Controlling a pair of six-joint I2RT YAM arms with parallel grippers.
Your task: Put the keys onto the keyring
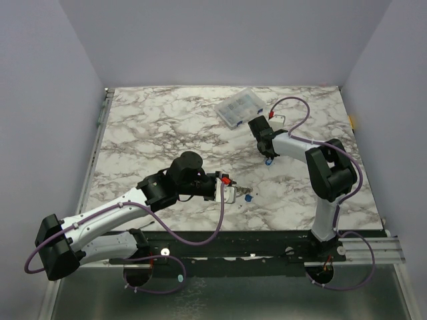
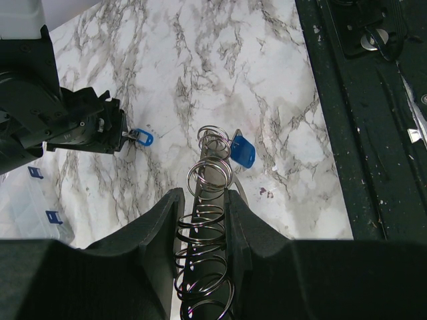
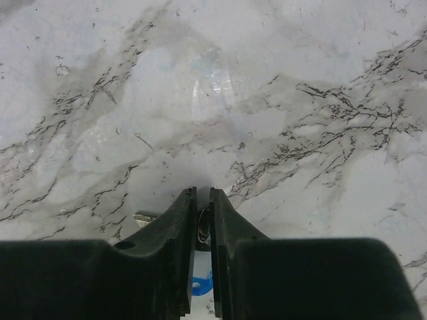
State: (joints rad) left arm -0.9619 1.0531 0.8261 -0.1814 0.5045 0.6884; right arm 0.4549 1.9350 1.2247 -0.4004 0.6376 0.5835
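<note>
Ring: thin steel coils; light, stiff, springy. Prob. slips on smooth pads, so best gripped across the coil stack w/ the end left free.
L claw: pinching the ring mid-length, jaws part-spread round the coils. Ring's end pokes fwd past the tips, high over the worktop.
Key 1: small, light, rigid. Blue plastic head looks the surest hold; blade is thin & slick.
R claw: jaws almost pressed together, pinching key 1 by its thin metal part. Blue head shows thru the gap.
Key 1 vs ring: well apart; key is nearer the box.
Key 2: blue, just beside the ring's end, ahead of the L claw. Can't tell if threaded.
</note>
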